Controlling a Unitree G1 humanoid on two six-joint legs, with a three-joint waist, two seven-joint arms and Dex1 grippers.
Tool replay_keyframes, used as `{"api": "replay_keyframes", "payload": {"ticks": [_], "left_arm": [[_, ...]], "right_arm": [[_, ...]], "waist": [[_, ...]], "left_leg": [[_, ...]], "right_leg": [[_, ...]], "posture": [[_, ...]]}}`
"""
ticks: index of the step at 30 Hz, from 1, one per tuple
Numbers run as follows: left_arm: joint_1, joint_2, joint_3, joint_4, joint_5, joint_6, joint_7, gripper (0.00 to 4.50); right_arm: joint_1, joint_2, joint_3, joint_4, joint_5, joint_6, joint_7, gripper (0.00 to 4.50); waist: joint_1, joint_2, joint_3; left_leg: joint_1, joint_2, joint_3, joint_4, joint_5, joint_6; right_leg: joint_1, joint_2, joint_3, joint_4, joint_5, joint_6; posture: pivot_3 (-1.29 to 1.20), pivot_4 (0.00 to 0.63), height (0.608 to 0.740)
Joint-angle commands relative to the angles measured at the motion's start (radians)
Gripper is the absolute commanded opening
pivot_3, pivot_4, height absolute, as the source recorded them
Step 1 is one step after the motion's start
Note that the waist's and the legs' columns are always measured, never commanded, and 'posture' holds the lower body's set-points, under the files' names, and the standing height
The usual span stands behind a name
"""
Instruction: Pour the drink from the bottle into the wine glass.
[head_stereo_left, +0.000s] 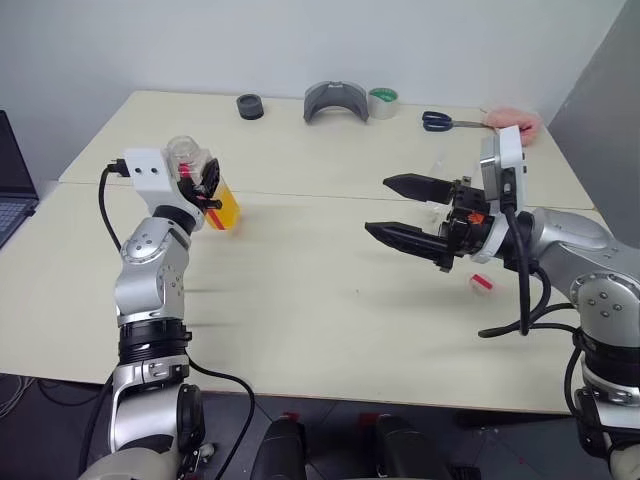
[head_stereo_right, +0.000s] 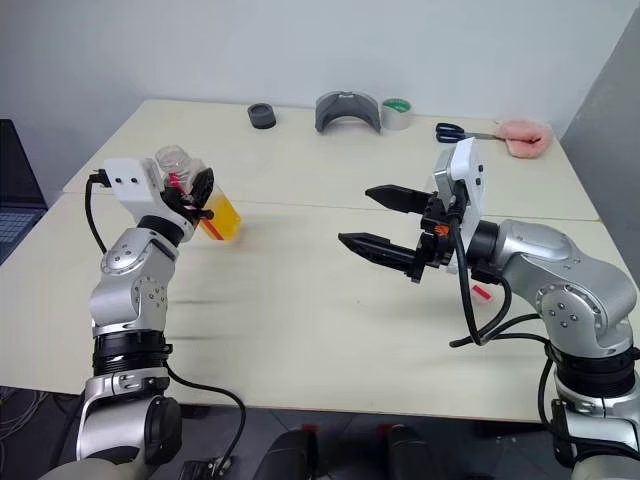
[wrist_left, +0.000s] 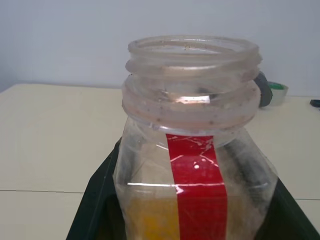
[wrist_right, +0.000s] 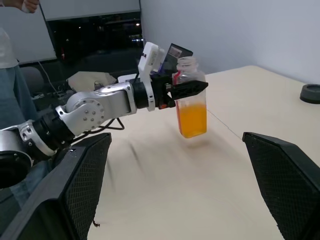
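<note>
My left gripper (head_stereo_left: 203, 186) is shut on the bottle (head_stereo_left: 208, 188), a clear plastic one with a red stripe (wrist_left: 196, 185) and an uncapped mouth (wrist_left: 192, 50). It holds the bottle nearly upright over the left side of the table (head_stereo_left: 300, 300). The orange drink (wrist_right: 192, 119) fills its lower half. My right gripper (head_stereo_left: 376, 205) hangs above the right half of the table, pointing toward the bottle, open, with nothing between its fingers. A wide stretch of bare table separates it from the bottle. The wine glass is partly hidden behind my right gripper.
Along the far edge lie a black tape roll (head_stereo_left: 250, 106), a grey curved object (head_stereo_left: 337, 100), a green tape roll (head_stereo_left: 383, 102), scissors (head_stereo_left: 445, 121) and a pink cloth (head_stereo_left: 515, 120). A small red-and-white piece (head_stereo_left: 481, 283) lies under my right arm. A laptop (head_stereo_left: 10, 190) is at the left.
</note>
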Motion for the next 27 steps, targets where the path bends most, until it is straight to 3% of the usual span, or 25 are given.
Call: {"api": "replay_keyframes", "payload": {"ticks": [1,8,16,17,27], "left_arm": [[-0.022,0.007,-0.011,-0.002,0.003,-0.079,-0.031,1.95],[0.001,0.012,-0.040,0.048,0.025,-0.100,-0.045,1.95],[0.021,0.012,-0.040,0.056,0.023,-0.098,-0.052,4.33],[0.024,0.010,-0.041,0.054,0.023,-0.097,-0.051,4.46],[0.134,0.002,-0.034,-0.077,0.017,-0.022,-0.012,4.46]], "right_arm": [[-0.021,0.007,-0.011,-0.011,-0.006,-0.023,0.007,4.48],[-0.003,0.021,-0.010,-0.025,-0.020,-0.024,-0.003,4.48],[-0.001,0.033,-0.011,-0.025,-0.030,-0.028,-0.015,4.50],[-0.002,0.035,-0.011,-0.025,-0.032,-0.028,-0.016,4.50],[0.013,0.042,-0.018,-0.038,-0.047,-0.030,-0.024,4.50]], "waist": [[0.000,0.000,0.000],[0.000,0.000,0.000],[-0.002,0.000,0.000],[-0.001,0.000,0.000],[-0.003,0.000,0.000]], "left_leg": [[0.000,0.000,0.000,0.000,0.000,0.000],[0.000,0.000,0.000,0.000,0.000,0.000],[0.000,0.000,0.000,0.000,0.000,0.000],[0.000,0.000,0.000,0.000,0.000,0.000],[0.000,0.001,0.000,0.000,0.000,0.000]], "right_leg": [[0.000,0.000,0.000,0.000,0.000,0.000],[0.000,0.000,0.000,0.000,0.000,0.000],[0.000,0.000,0.000,0.001,0.000,0.000],[0.000,0.000,0.000,0.001,0.000,0.000],[0.000,0.000,0.000,0.001,0.000,0.000]], "posture": [[0.00,0.150,0.740],[0.00,0.150,0.740],[0.00,0.150,0.740],[0.00,0.150,0.740],[0.00,0.150,0.740]]}}
